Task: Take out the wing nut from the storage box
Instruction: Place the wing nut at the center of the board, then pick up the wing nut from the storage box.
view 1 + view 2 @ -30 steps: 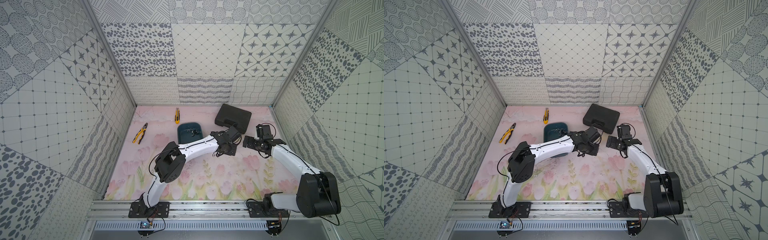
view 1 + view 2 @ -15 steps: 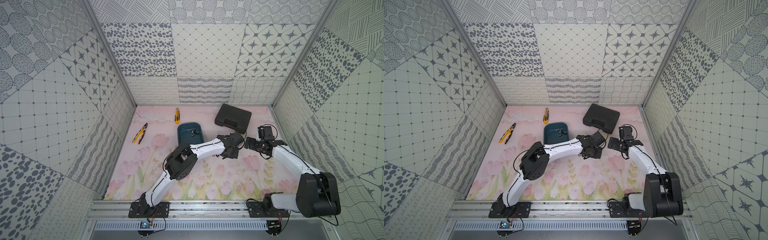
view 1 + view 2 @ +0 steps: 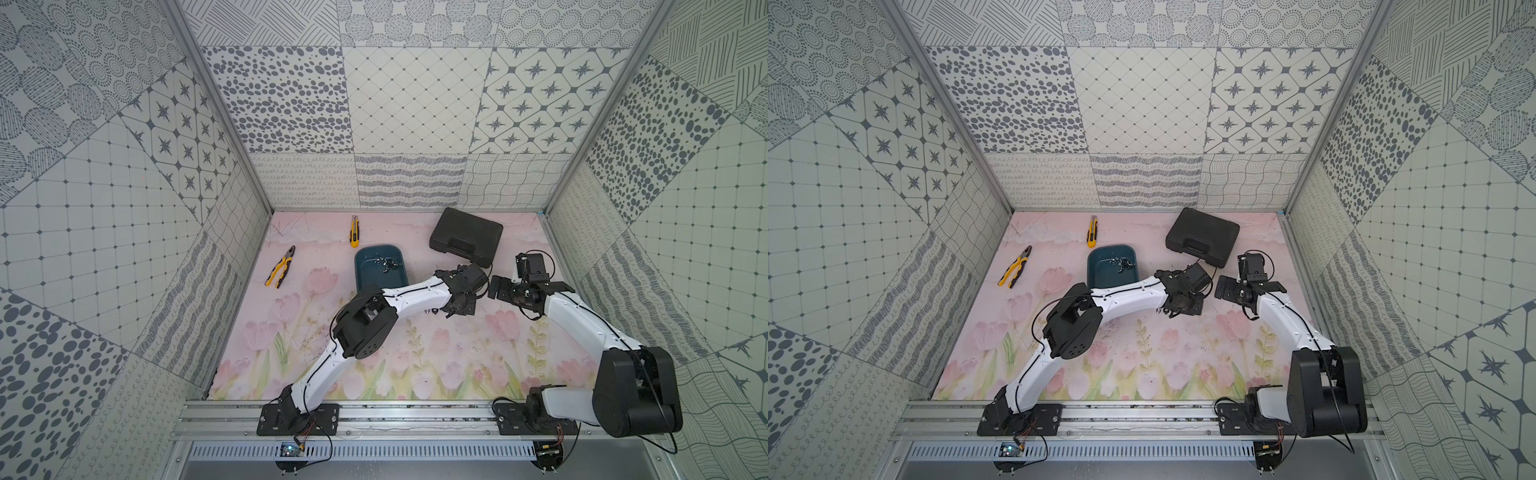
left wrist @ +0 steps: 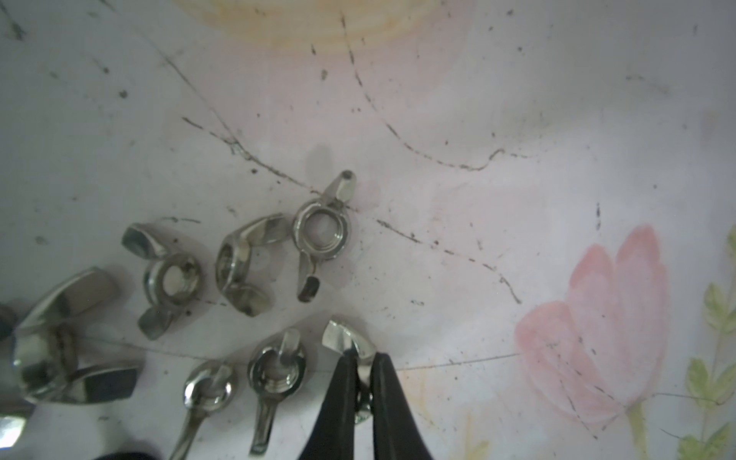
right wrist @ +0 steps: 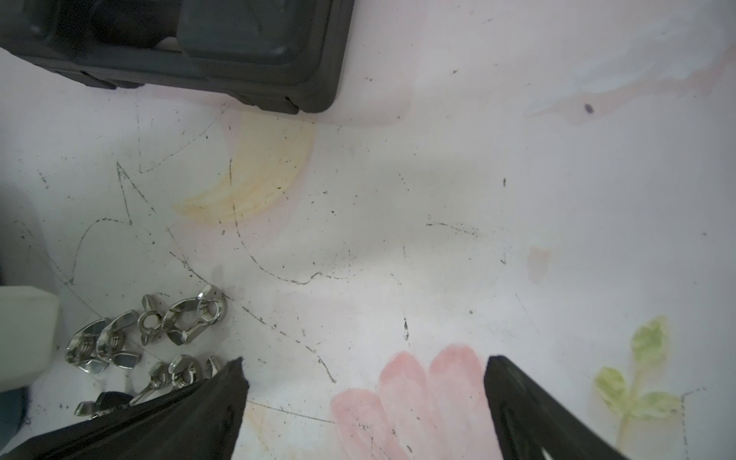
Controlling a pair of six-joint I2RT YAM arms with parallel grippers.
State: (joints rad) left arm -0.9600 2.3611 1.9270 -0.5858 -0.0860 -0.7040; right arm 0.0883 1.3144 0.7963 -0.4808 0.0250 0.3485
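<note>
Though apart from the rounded teal storage box [image 3: 374, 279], pinches a shiny wing nut [image 4: 344, 338] in left claw [image 4: 365, 360]. Spreads right claw [image 5: 365, 364] wide.

Dark teal storage box [image 3: 374, 279], shallow and round-cornered, lies flat, with small metal parts [image 3: 385, 264] inside. Shiny steel wing nut [image 4: 345, 339] hangs outside it, one wing pinched in the left gripper [image 4: 363, 368].

High top views look down; close wrist views share the nut pile [image 4: 239, 265].
</note>
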